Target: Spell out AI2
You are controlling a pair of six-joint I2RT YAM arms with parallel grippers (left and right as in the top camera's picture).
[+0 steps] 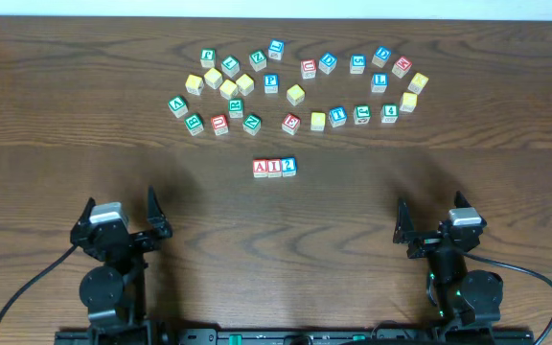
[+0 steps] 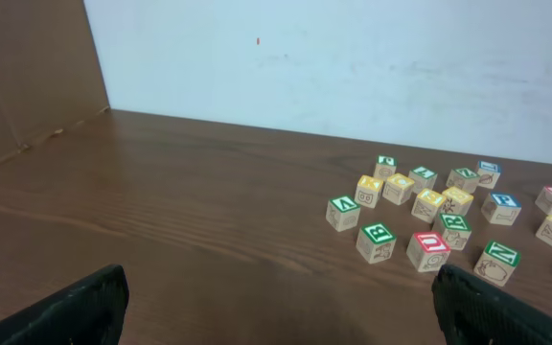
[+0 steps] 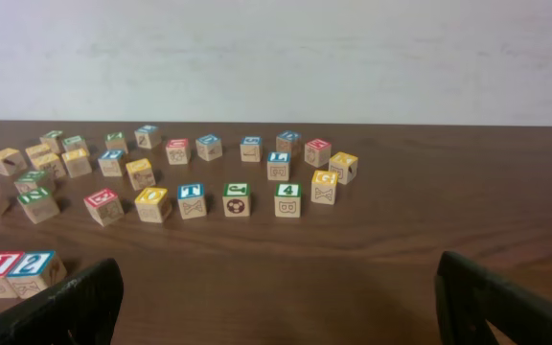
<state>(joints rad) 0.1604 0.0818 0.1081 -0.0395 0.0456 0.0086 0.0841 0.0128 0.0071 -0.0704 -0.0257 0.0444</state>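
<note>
Nearest the camera, the left pincer (image 1: 121, 198) and the right pincer (image 1: 430, 202) sit well above the bare desk (image 1: 65, 115). Each has its jaws spread wide with nothing between them. The wrist views agree: both show dark fingertips at the two bottom corners and only wood in the gap.

Ahead of both pincers and between them stand the A block (image 1: 261, 168), the I block (image 1: 274, 168) and the 2 block (image 1: 288, 167). They form one tight row, sides touching, and read AI2 from the robot's side. From the right pincer the row lies forward and to its left, at the edge of its wrist view. The left pincer's camera does not show it at all.

Farther out, well beyond the row, the loose blocks (image 1: 295, 94) lie scattered in a wide band. Behind them is a pale wall (image 2: 353, 57).

The word looks finished, so the main danger is any further move.
- A pincer sweeping inward low down with its jaws this wide could clip an end block. Because the three touch, one nudge would skew or split the whole row.
- The left arm would be reaching toward a row its own camera cannot see.
- A reach for the far blocks that passes low over the middle could drag the row along.
</note>
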